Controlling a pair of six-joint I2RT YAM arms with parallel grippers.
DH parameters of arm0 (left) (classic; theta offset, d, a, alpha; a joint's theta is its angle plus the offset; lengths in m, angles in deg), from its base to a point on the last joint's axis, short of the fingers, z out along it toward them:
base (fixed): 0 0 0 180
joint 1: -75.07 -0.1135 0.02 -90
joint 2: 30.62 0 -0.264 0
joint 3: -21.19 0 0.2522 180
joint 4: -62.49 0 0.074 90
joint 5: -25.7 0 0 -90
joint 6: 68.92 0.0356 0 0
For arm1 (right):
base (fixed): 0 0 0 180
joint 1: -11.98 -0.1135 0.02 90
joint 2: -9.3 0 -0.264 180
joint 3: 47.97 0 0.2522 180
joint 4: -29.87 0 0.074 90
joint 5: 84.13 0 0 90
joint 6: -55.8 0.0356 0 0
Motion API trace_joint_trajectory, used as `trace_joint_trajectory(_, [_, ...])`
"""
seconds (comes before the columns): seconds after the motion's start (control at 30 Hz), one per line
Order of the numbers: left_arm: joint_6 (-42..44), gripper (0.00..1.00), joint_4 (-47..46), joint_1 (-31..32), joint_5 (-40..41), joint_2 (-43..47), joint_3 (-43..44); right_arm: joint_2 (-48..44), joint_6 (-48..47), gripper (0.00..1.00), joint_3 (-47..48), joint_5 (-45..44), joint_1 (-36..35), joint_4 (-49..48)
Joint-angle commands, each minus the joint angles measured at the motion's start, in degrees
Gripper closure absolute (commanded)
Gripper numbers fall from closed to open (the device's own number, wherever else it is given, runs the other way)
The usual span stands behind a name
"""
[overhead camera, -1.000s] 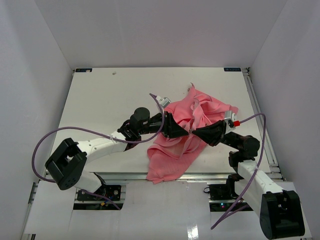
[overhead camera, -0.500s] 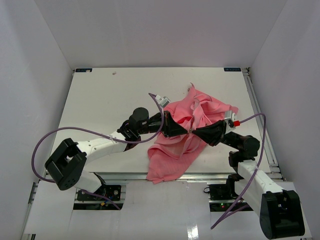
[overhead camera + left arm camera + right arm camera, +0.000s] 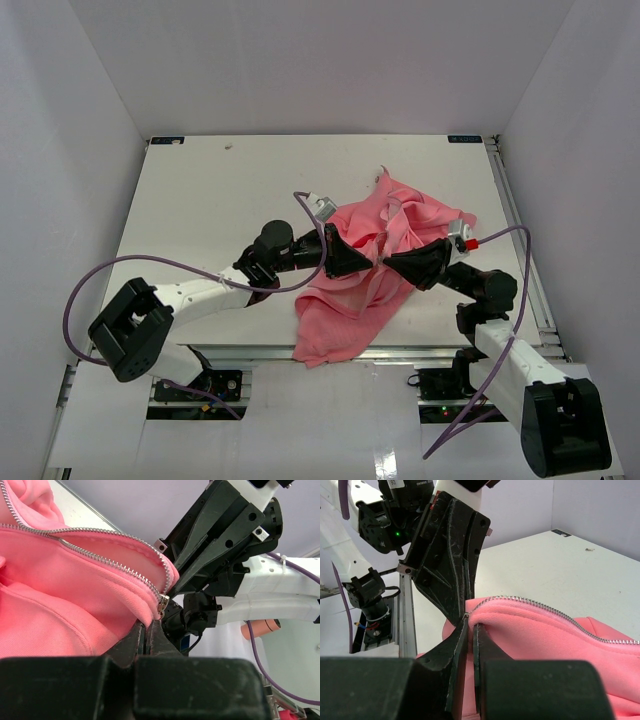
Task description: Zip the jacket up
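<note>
The salmon-pink jacket (image 3: 400,225) lies crumpled right of the table's middle, with one end drooping over the near edge. Both grippers meet tip to tip at its front opening. My left gripper (image 3: 376,262) (image 3: 148,626) is shut on the jacket's edge just below the metal zipper slider (image 3: 161,603). Silver zipper teeth (image 3: 100,560) run up and left from the slider. My right gripper (image 3: 390,264) (image 3: 470,626) is shut on the fabric fold at the end of the zipper teeth (image 3: 530,606). Each wrist view shows the other gripper close ahead.
The white table (image 3: 220,190) stretches left and back of the jacket. White walls enclose three sides. A metal rail (image 3: 250,352) runs along the near edge. Purple cables (image 3: 150,265) loop from both arms.
My left gripper has gone from open to shut on the jacket's edge by the zipper slider, and it has turned slightly. The right gripper has kept its grip.
</note>
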Motion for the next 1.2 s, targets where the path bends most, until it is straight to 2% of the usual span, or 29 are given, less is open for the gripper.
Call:
trace_joint_trajectory(0.0, [2.99,1.00,-3.53,0.34,-3.42,1.74,-2.02,-0.53,-1.88,0.92,3.51,-5.14,0.16,-1.43])
trace_joint_trajectory(0.57, [17.00,1.00,7.84,3.68,9.15,3.32,-0.90,0.31,3.20,0.92,6.82,-7.82,0.16,-3.12])
trace_joint_trajectory(1.17, [24.01,1.00,12.78,5.18,12.79,3.11,0.13,3.53,0.13,0.92,11.60,-9.21,0.16,10.24])
